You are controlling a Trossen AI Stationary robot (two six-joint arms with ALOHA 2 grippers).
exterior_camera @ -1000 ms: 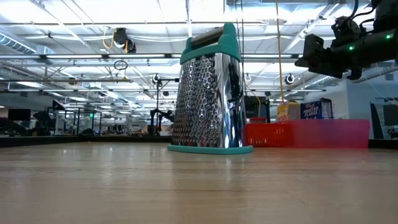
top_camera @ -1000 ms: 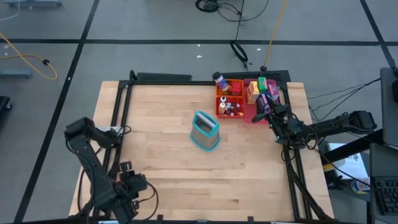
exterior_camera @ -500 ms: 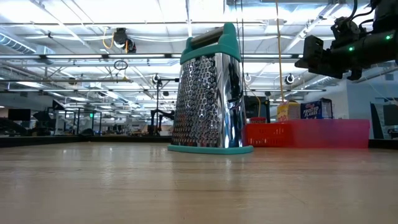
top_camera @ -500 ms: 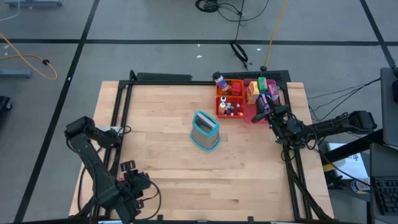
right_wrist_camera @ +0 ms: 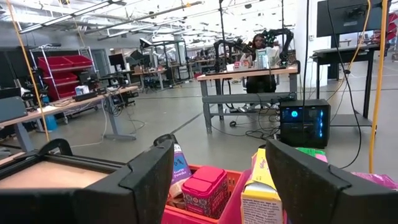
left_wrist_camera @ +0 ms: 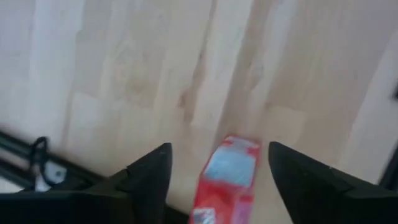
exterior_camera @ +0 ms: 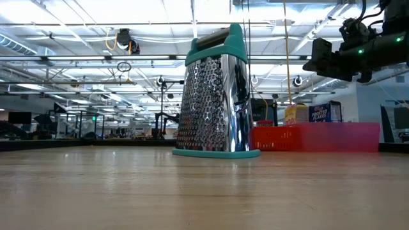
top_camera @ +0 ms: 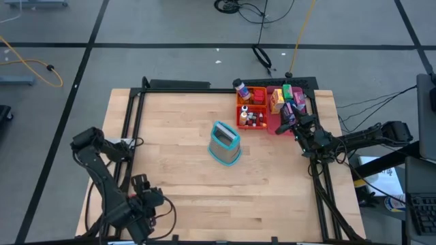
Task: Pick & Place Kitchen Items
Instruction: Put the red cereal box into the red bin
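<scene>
A small red box with a pale label (left_wrist_camera: 227, 177) shows in the left wrist view against the wooden table, between the fingers of my left gripper (left_wrist_camera: 219, 146). The fingers stand open on either side of it, with a gap at each side. This gripper (top_camera: 141, 184) points down near the table's near left corner and hides the box from above. My right gripper (right_wrist_camera: 219, 144) is open and holds nothing; it hovers level at the pink tray (top_camera: 291, 117). Small boxes (right_wrist_camera: 205, 190) and bottles (top_camera: 253, 118) sit in the trays.
A teal and steel grater (top_camera: 225, 143) stands upright mid-table, left of the orange tray (top_camera: 251, 109). A bottle (top_camera: 239, 87) stands at the orange tray's far corner. A black frame (top_camera: 129, 116) edges the table. Bare wood lies between the grater and my left gripper.
</scene>
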